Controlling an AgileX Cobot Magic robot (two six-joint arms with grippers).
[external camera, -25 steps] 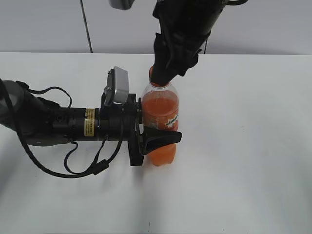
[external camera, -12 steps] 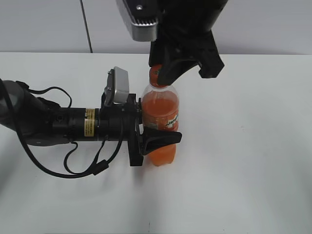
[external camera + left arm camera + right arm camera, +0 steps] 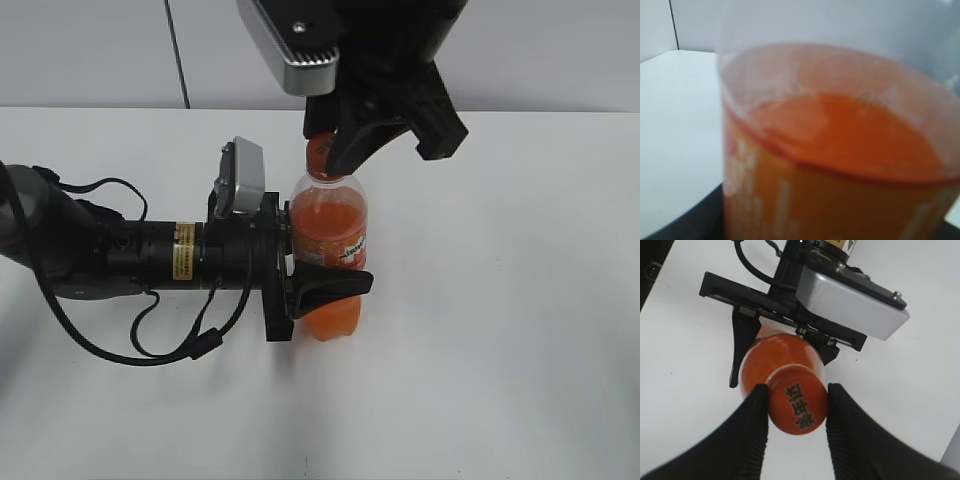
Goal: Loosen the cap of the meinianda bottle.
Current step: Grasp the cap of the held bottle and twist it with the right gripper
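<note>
A: Why is the right hand (image 3: 796, 407) set at the bottle's top like that?
B: Its two ribbed fingers (image 3: 751, 432) pinch the cap (image 3: 798, 405) from eleven and five o'clock, a grip suited to twisting it.
A: And the left hand (image 3: 318, 290)?
B: It comes in from nine o'clock, clamped around the waist of the meinianda bottle (image 3: 331, 255), probably to stop it turning with the cap.
A: Where is the bottle, and what's inside?
B: Upright mid-bench (image 3: 520, 300), with orange drink up to its shoulder.
</note>
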